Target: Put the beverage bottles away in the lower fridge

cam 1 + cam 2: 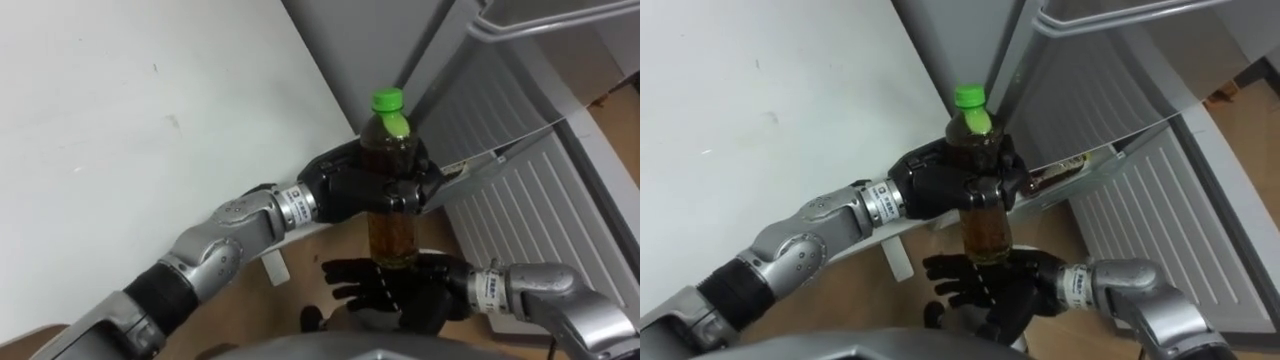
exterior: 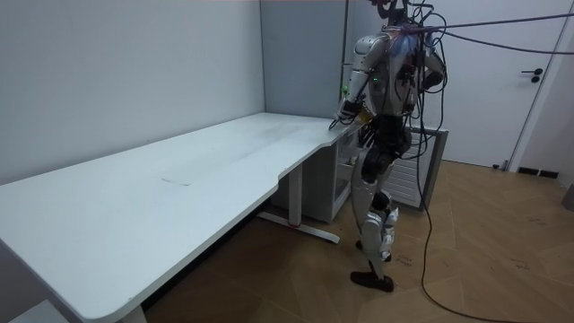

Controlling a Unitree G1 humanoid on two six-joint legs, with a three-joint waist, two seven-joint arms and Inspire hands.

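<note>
Low in the head camera's view is the right hand (image 1: 400, 292). It's lying palm up with the fingers loose and spread, holding nothing, directly under the bottle (image 1: 392, 235). I can't tell if it actually touches the base.

The bottle is upright and in the air. It has amber liquid and a green cap (image 1: 387, 99) (looks like tea). The left hand (image 1: 362, 188) is wrapped around its middle, fingers curled tight, and that arm reaches in from the lower left.

Behind that arm is the desk (image 1: 150, 120), plain white, and the bottle hangs just past its edge. To the right is the fridge (image 1: 540, 210), a white ribbed panel low down, with a lighter edge above it near the top corner.

In the room view the robot stands upright at the far end of the long desk, with both arms drawn in front of its chest. The floor (image 2: 484, 251) is wood, the wall (image 2: 108, 72) along the desk is pale grey, and there's a white door (image 2: 529, 90) at the room view's right.
</note>
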